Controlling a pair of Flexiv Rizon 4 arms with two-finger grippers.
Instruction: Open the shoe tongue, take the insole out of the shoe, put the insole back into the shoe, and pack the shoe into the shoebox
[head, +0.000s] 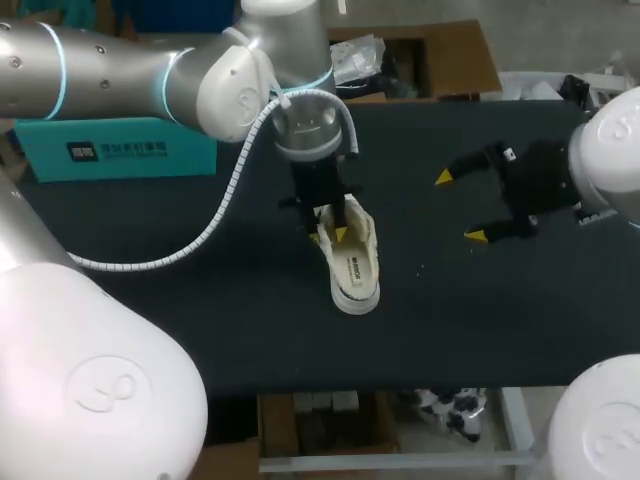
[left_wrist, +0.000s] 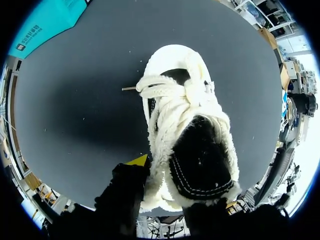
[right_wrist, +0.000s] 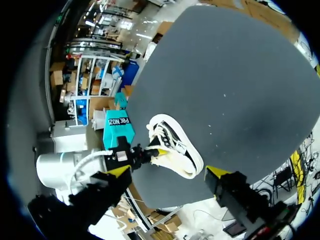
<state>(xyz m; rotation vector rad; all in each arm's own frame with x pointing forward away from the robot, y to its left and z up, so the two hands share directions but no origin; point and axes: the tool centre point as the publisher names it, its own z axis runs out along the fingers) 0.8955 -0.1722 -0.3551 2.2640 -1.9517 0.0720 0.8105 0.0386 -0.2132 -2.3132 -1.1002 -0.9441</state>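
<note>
A cream fleece-lined shoe lies on the black table, near the middle, with its toe pointing away from me. My left gripper hangs over its open end. In the left wrist view the black tongue with its fleece border sits between the fingers of this gripper. One yellow fingertip presses the fleece from outside and the other is hidden under the tongue. The laces lie ahead. My right gripper stands open to the right of the shoe, apart from it. A teal box lies at the back left.
An open cardboard box with clear plastic in it stands at the table's far edge. My left arm's white coiled cable hangs over the table to the left of the shoe. In the right wrist view the shoe lies ahead of the open fingers.
</note>
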